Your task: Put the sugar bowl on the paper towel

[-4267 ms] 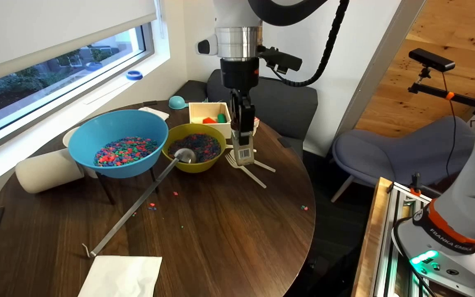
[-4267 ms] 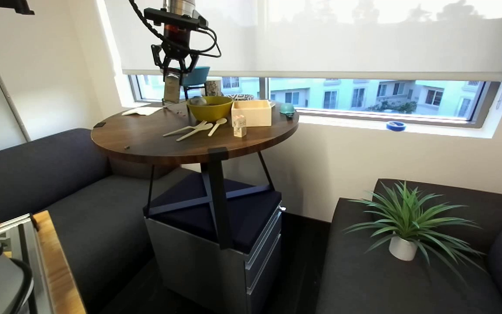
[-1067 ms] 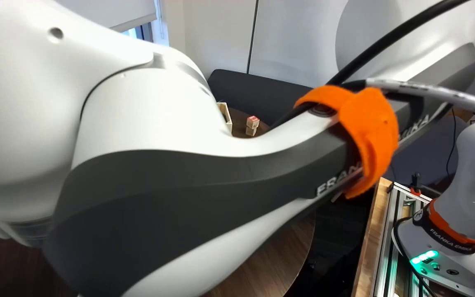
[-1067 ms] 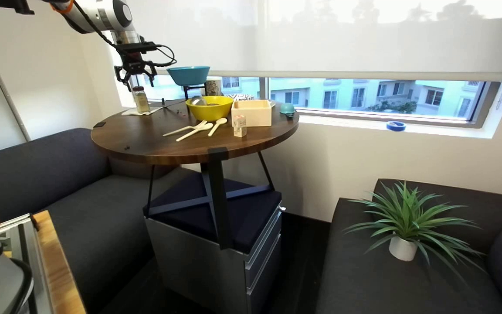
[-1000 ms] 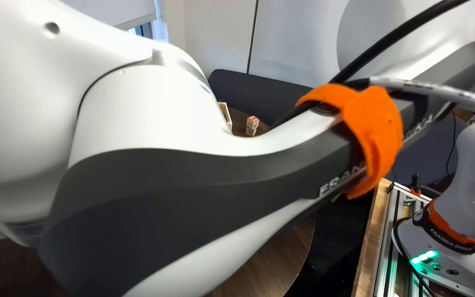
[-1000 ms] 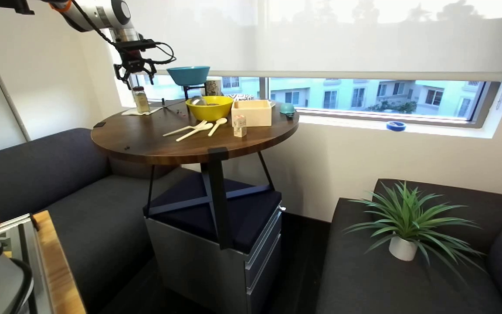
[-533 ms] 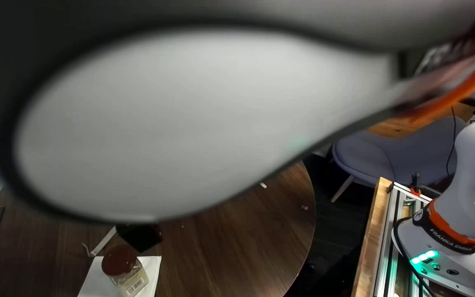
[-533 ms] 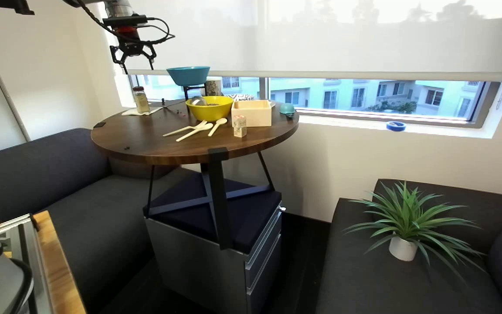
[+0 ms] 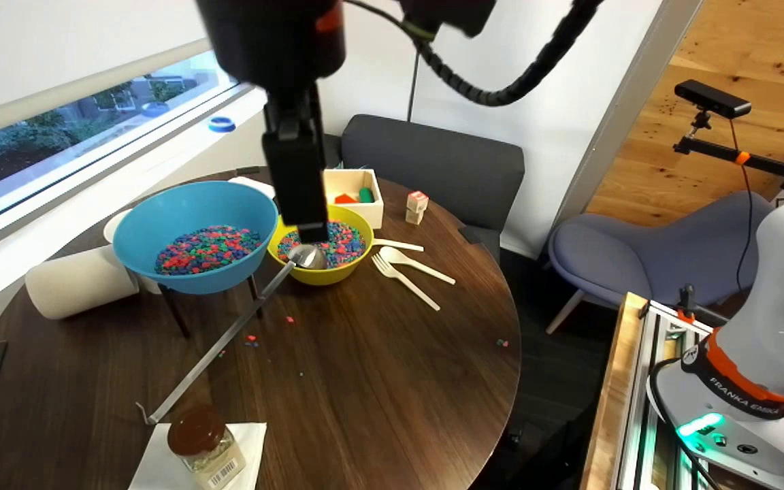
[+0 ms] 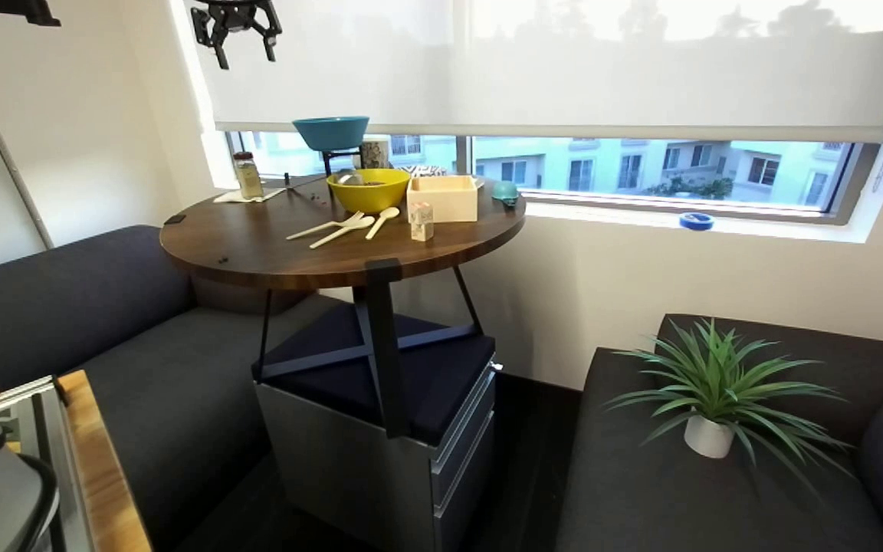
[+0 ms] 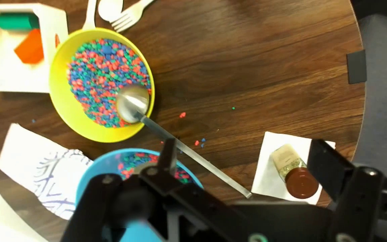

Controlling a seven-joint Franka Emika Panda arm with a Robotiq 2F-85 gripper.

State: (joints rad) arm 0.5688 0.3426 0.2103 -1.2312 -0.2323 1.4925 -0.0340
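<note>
Jaws wide apart | jar [image 11: 294,169]: brown lid [image 11: 302,184], clear sides, pale barcoded label [image 9: 220,468] | upright on paper towel [image 11: 266,177]

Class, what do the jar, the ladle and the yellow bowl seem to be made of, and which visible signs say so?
Jar: clear glass or hard plastic, see-through below the lid; the lid is smooth and brown, probably plastic.
Ladle: probably shiny steel, grey with bright highlights.
Yellow bowl: likely plastic, smooth and evenly coloured.

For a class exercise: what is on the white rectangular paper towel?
A clear jar with a round brown lid, covering the patch beneath. In the wrist view the black claw hides some of the paper towel.
</note>
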